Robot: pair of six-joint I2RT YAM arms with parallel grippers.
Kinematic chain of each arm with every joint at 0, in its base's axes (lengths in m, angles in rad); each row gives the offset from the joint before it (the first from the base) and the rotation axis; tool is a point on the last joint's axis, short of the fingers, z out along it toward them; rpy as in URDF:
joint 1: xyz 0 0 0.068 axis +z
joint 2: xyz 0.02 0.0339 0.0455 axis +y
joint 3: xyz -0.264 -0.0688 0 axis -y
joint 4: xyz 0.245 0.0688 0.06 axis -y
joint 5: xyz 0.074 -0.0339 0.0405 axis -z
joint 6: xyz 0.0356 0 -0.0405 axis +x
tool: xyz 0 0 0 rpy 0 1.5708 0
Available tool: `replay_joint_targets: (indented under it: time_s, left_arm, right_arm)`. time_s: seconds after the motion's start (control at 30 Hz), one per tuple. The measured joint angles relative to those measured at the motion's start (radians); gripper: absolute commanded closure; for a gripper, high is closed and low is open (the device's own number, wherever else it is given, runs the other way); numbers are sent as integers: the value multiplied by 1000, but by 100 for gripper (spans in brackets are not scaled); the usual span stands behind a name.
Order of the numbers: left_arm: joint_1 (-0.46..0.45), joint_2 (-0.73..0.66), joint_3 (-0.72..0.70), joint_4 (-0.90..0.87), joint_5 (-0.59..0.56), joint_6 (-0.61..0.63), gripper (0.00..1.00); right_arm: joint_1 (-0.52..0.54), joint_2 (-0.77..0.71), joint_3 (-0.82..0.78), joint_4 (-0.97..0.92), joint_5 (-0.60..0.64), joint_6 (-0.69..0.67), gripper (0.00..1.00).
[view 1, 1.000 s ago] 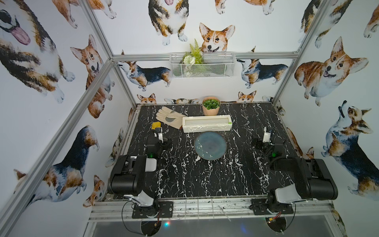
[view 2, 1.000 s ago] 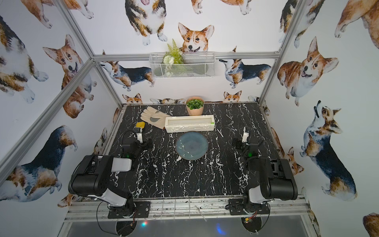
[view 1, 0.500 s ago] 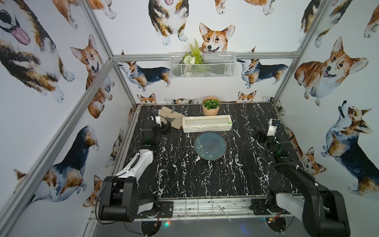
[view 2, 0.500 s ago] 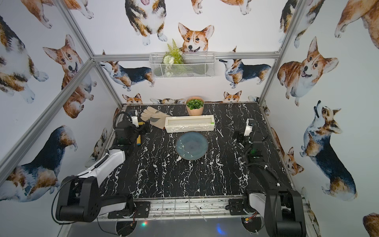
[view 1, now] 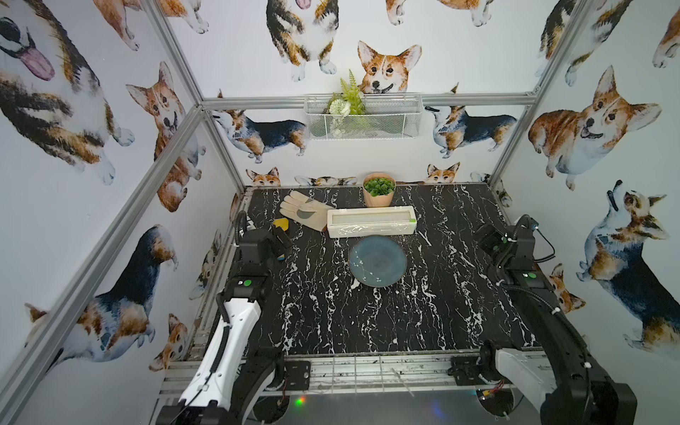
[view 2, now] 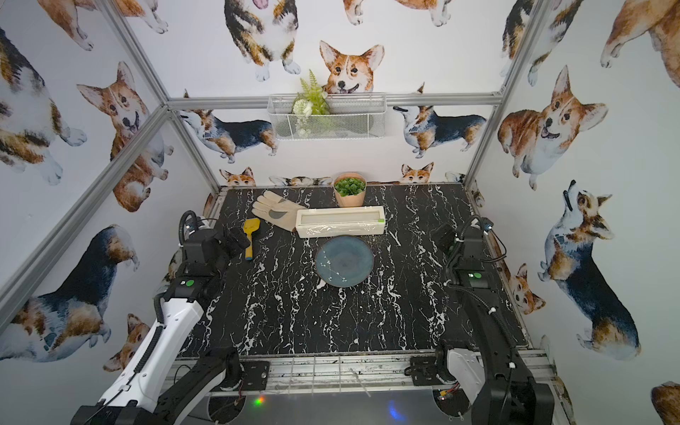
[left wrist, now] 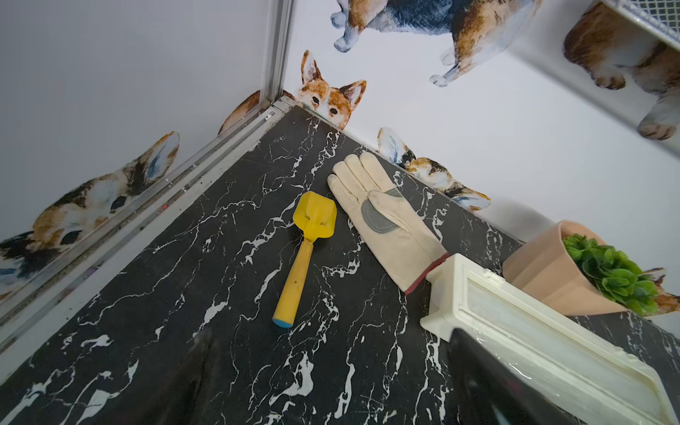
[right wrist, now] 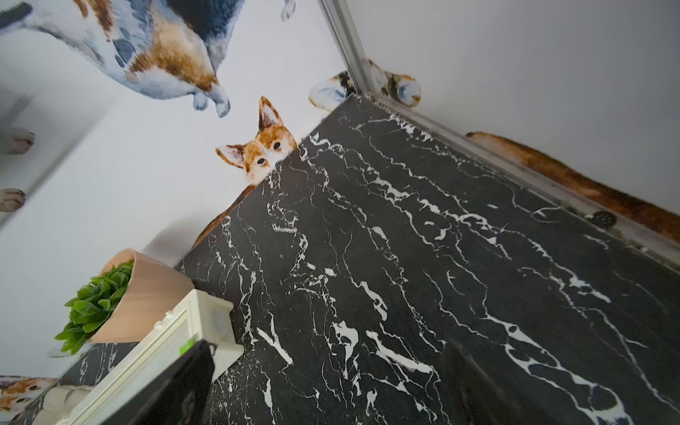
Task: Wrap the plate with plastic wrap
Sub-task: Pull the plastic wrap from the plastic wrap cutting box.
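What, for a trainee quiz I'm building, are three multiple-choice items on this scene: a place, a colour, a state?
1. The plate lies: A) robot-side of the dispenser box; B) behind it; C) atop it.
2. The shovel's blade is: A) red; B) yellow; C) green.
3. The left gripper is: A) shut on the shovel; B) open, empty; C) shut on the plate.
Key: 1A, both top views show it just nearer the robot; 2B, clear in the left wrist view; 3B, its jaws stand wide apart, nothing between.
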Motion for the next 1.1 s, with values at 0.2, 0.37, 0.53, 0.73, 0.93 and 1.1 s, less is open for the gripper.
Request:
replay_joint_targets:
  time_s: [0.2, 0.37, 0.53, 0.73, 0.93, 1.1]
  left_arm:
    - [-8, 195, 2, 90, 298, -104, 4]
    - [-75, 378, 21, 172, 458, -169, 5]
    - [-165, 534, 107, 233, 488, -203, 9]
    - [-207, 744, 206, 337, 532, -232, 22]
    - [-213, 867, 239, 414, 539, -266, 37]
    - [-218, 935, 277, 453, 538, -277, 55]
  right_arm:
    - [-2, 101, -47, -4, -228, 71, 12]
    - [5, 226, -43, 78, -417, 116, 19]
    - [83, 348, 4, 144, -534, 130, 24]
    - [158, 505, 20, 287, -638, 157, 25]
    - [185, 592, 27, 401, -704, 192, 25]
    - [203, 646, 61, 451, -715, 192, 28]
